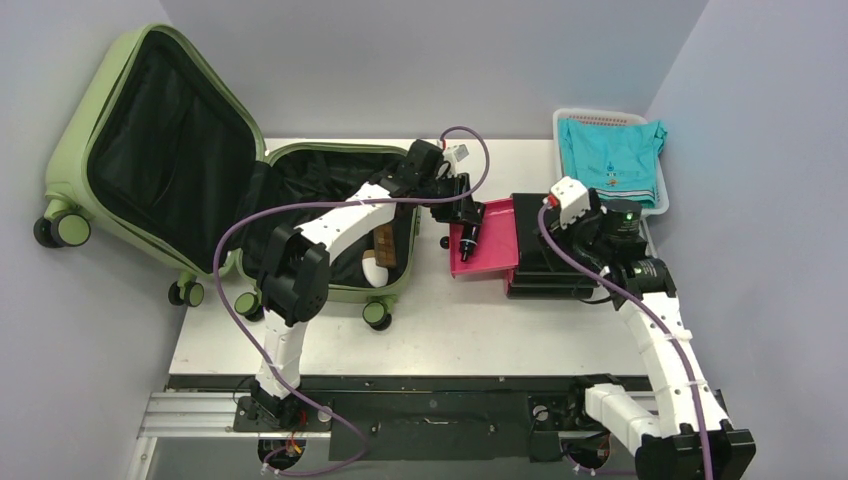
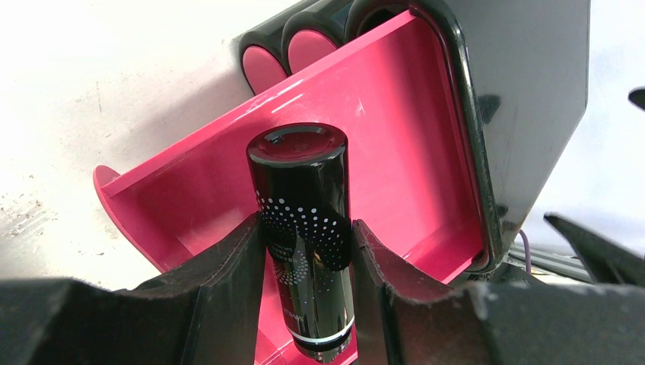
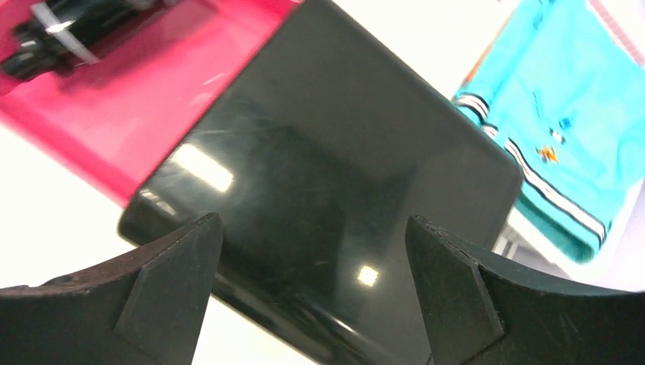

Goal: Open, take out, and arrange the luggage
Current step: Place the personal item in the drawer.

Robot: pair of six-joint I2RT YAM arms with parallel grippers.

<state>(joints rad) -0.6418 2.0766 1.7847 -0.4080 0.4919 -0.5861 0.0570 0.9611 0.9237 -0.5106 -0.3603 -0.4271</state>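
Note:
The olive-green suitcase (image 1: 110, 120) lies open at the left, its lid leaning back and its black-lined base (image 1: 330, 175) on the table. My left gripper (image 1: 467, 237) reaches over that base and is shut on a glossy black dotted bottle (image 2: 304, 228), held over the pink tray (image 2: 395, 137) of the small black case (image 2: 525, 99). My right gripper (image 3: 313, 228) is open and empty, hovering just above the black case's lid (image 3: 327, 167); in the top view the gripper (image 1: 556, 232) is over that case.
A brown item (image 1: 384, 243) and a white item (image 1: 375, 272) lie in the suitcase base. A white basket (image 1: 657, 200) with teal clothing (image 1: 610, 155) stands at the back right, beside the black case. Grey walls close in on three sides.

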